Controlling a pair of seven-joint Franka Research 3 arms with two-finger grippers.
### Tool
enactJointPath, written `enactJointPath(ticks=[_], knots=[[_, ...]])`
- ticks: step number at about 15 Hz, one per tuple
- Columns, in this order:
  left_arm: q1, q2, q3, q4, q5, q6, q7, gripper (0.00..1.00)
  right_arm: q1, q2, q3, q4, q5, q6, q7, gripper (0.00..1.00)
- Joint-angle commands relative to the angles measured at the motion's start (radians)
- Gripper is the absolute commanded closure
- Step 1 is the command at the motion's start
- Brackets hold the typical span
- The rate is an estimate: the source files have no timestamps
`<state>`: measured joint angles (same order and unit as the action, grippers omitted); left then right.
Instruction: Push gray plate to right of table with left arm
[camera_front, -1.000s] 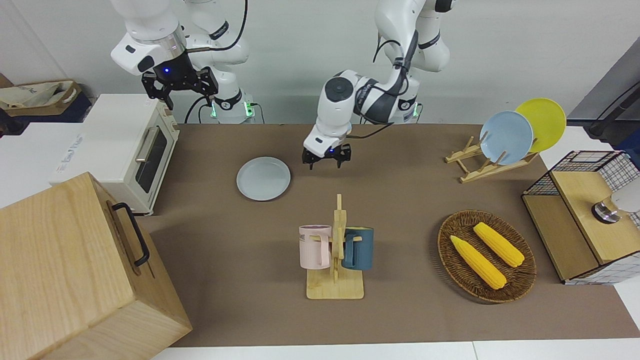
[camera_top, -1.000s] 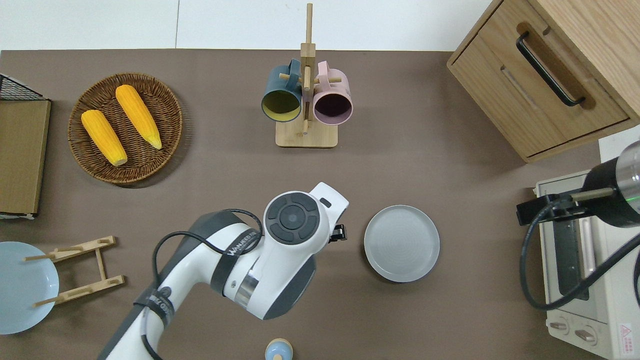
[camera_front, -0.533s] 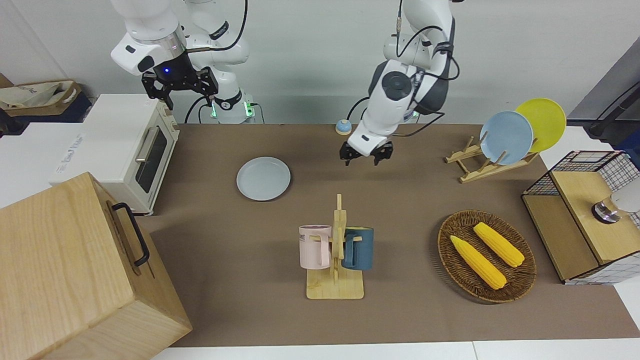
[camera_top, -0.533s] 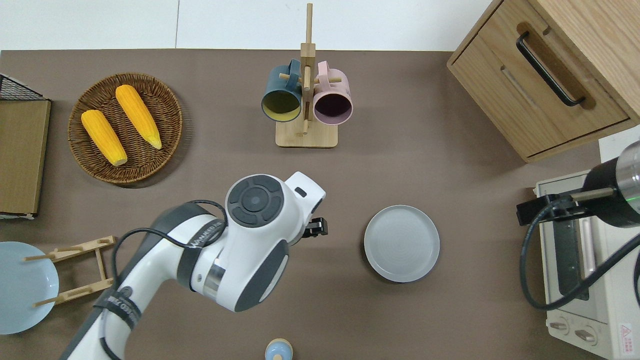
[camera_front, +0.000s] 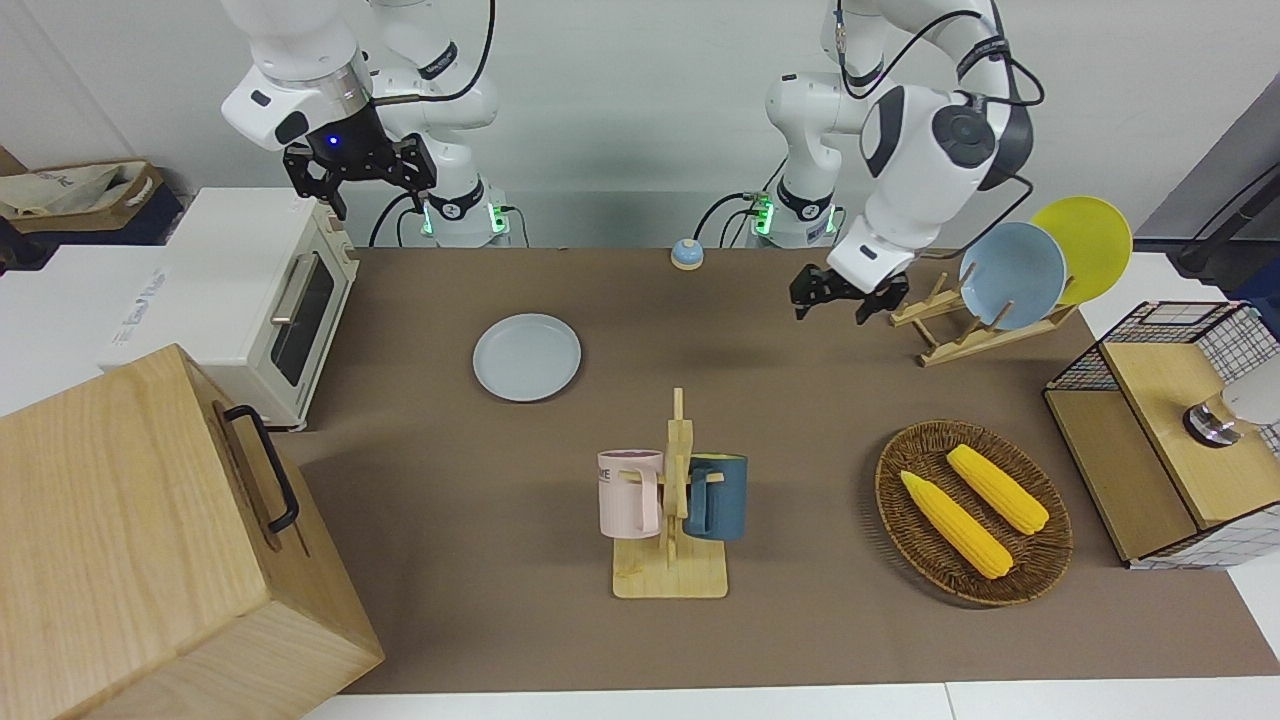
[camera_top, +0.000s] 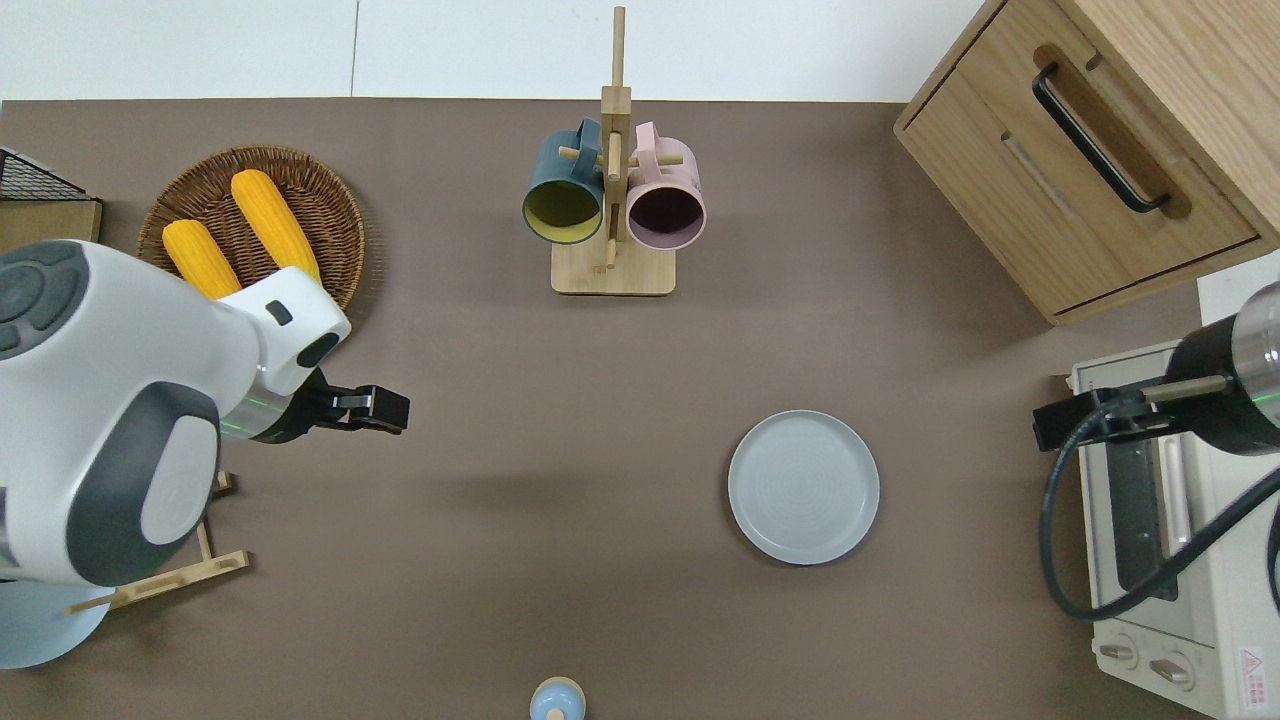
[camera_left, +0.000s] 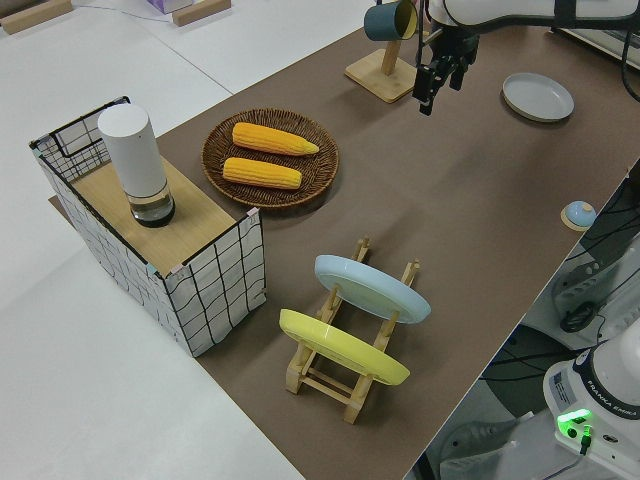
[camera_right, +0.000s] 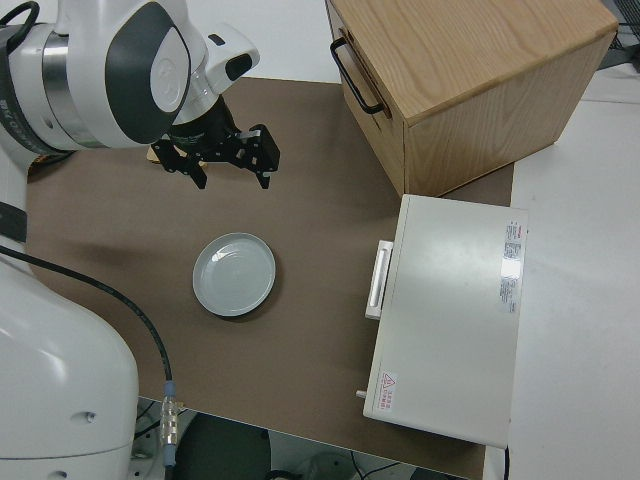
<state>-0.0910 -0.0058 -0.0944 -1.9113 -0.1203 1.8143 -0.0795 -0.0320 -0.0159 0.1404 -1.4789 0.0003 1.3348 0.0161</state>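
The gray plate (camera_front: 527, 357) lies flat on the brown table (camera_front: 450, 480), toward the right arm's end, near the toaster oven. It also shows in the overhead view (camera_top: 804, 487), the left side view (camera_left: 538, 96) and the right side view (camera_right: 234, 274). My left gripper (camera_front: 832, 308) is open and empty, raised over bare table between the wicker basket and the plate rack (camera_top: 375, 410), well away from the plate. My right gripper (camera_front: 358, 178) is open and parked.
A mug stand (camera_top: 612, 200) holds a pink and a blue mug. A wicker basket (camera_top: 330, 200) holds two corn cobs. A rack (camera_front: 950, 330) holds light-blue and yellow plates. Toaster oven (camera_front: 250, 290), wooden cabinet (camera_front: 150, 540), small blue bell (camera_front: 686, 253) and wire crate (camera_front: 1170, 420) line the edges.
My left arm has swung away from the gray plate toward its own end of the table and lifted. The plate has not moved. The right arm has not moved.
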Motion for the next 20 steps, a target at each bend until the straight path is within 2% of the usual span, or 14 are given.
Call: enactJointPath(ticks=[1,4,7,11,15,20], knots=[[0.048,-0.031,0.002,0.020,0.083,-0.041,0.085,0.00,-0.019,-0.002,0.016,0.009,0.004,-0.016,0.012,0.017],[0.050,-0.043,0.048,0.021,0.116,-0.041,0.156,0.00,-0.020,-0.002,0.016,0.009,0.004,-0.016,0.013,0.017],[0.050,-0.046,0.096,0.067,0.120,-0.053,0.234,0.00,-0.019,-0.002,0.016,0.009,0.004,-0.016,0.013,0.017],[0.053,-0.043,0.139,0.141,0.123,-0.095,0.251,0.00,-0.019,-0.002,0.016,0.009,0.004,-0.016,0.013,0.017],[0.053,-0.011,0.163,0.253,0.123,-0.191,0.303,0.00,-0.019,-0.002,0.016,0.009,0.004,-0.016,0.012,0.017],[0.053,-0.011,0.162,0.268,0.120,-0.207,0.316,0.00,-0.020,-0.002,0.016,0.009,0.004,-0.016,0.012,0.017]])
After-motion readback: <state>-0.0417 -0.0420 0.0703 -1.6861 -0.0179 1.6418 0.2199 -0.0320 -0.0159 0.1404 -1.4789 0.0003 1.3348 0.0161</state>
